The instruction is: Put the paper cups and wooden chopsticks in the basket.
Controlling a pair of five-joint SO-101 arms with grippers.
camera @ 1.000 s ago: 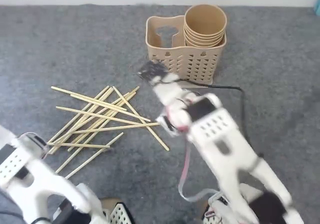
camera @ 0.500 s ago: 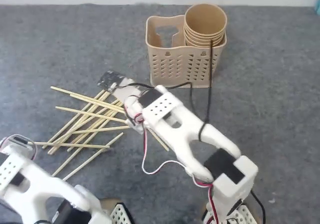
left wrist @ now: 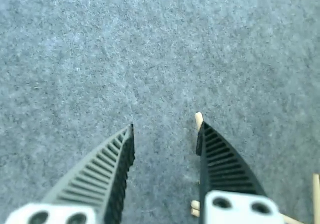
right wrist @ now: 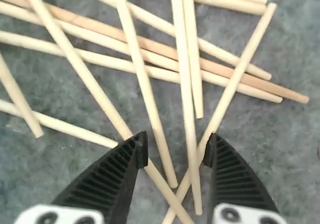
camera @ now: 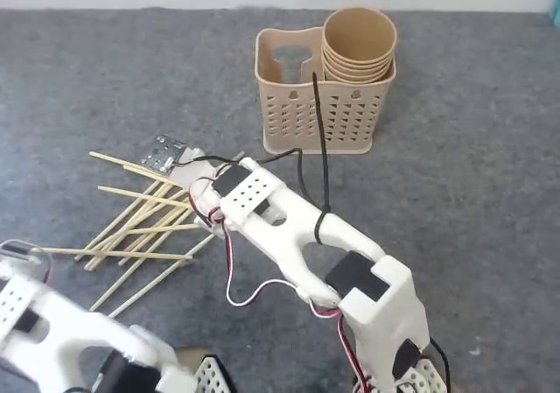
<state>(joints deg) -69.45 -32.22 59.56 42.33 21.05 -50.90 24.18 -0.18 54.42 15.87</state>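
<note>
Currently your right gripper [right wrist: 175, 139] hangs about half open over the crossed wooden chopsticks [right wrist: 184, 84] on the carpet [right wrist: 280, 134], seemingly straddling several, so closing could pinch a bundle that scissors loose.

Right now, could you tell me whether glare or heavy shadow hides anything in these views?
High view: even, soft light, no glare; the basket and paper cups are plainly lit. Right wrist view: the chopsticks cast only faint shadows on the mat. Left wrist view: flat light on the mat, no glare.
</note>
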